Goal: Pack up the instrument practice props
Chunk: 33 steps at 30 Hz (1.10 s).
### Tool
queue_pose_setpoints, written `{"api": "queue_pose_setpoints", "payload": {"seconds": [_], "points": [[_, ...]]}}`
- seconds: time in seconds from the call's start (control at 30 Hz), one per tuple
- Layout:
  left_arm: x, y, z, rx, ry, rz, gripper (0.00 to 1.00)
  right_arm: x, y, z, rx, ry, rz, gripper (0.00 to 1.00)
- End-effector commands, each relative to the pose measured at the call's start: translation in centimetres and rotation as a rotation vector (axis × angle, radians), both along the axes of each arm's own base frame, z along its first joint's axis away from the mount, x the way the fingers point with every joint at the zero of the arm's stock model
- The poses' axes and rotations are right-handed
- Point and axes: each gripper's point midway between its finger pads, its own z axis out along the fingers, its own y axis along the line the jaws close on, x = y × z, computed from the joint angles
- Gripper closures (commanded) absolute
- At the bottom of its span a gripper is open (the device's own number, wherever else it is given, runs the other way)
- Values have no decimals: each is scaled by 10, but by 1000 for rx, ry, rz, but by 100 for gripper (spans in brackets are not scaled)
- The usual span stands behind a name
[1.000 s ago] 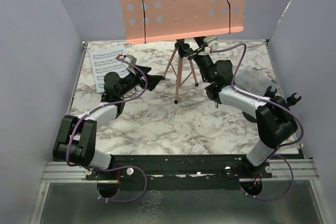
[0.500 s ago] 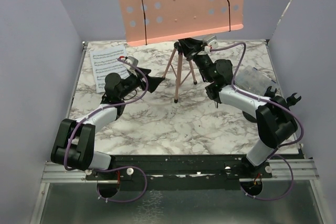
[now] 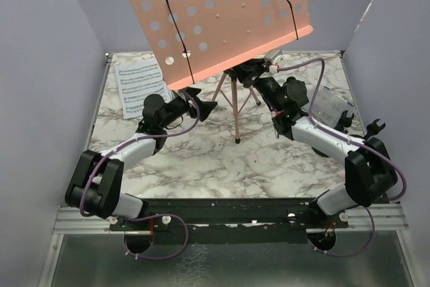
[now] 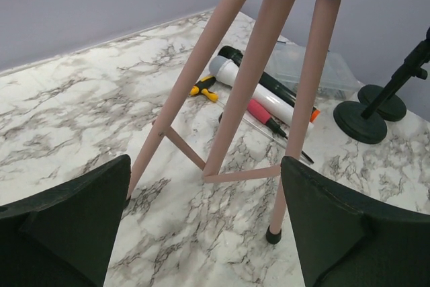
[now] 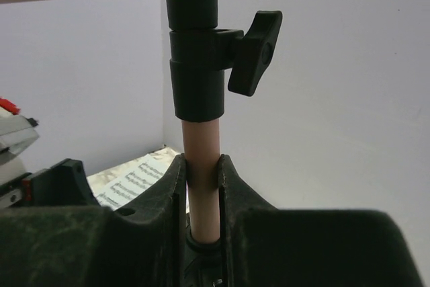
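Right gripper (image 5: 201,173) is clenched on the pink pole (image 5: 201,142) of the music rest, both fingers pressed flat against it. Directly above its fingers we see the black collar (image 5: 196,65) with its clamp knob (image 5: 252,52). Past the pole, to this gripper's left, a sheet-music page (image 5: 134,178) lies on the table.

From the top view the perforated board (image 3: 222,11) sits tilted above the right gripper, its low corner over the left gripper (image 3: 201,107).

Left gripper is released, fingers spread wide and holding nothing. The tripod legs (image 4: 255,65) stand just ahead of it, framed between its fingers without touching them. The nearest foot (image 4: 272,235) rests on the marble table (image 4: 80,105).

Beyond the legs from the left gripper:
- white microphone (image 4: 259,92) and black microphone (image 4: 232,52), lying side by side
- red-handled screwdriver (image 4: 262,113), touching the white one
- clear plastic box (image 4: 329,72), further back

Ahead and right of the left gripper, two black round-based holders (image 4: 359,122) stand close together.
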Motion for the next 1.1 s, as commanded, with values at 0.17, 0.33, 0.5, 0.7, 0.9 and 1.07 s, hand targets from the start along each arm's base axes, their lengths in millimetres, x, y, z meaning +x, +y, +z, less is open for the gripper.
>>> {"api": "queue_pose_setpoints", "payload": {"seconds": [0.17,0.33,0.5,0.7,0.9,1.07], "points": [[38,-28,-4,20,-63,74,8,-21,-6,-2,70,69,51,99],[59,-38,-3,9,-90,67,9,-21,-10,-8,91,100,38,99],[70,-57,-7,5,-88,7,15,-21,-9,-15,92,127,44,100],[62,-73,-7,17,-107,-33,35,-20,-9,-18,84,138,41,99],[47,-71,33,-13,-190,4,88,-24,-10,-25,57,151,44,100],[32,-68,62,-46,-238,-7,92,-32,-11,-34,24,169,59,100]]}}
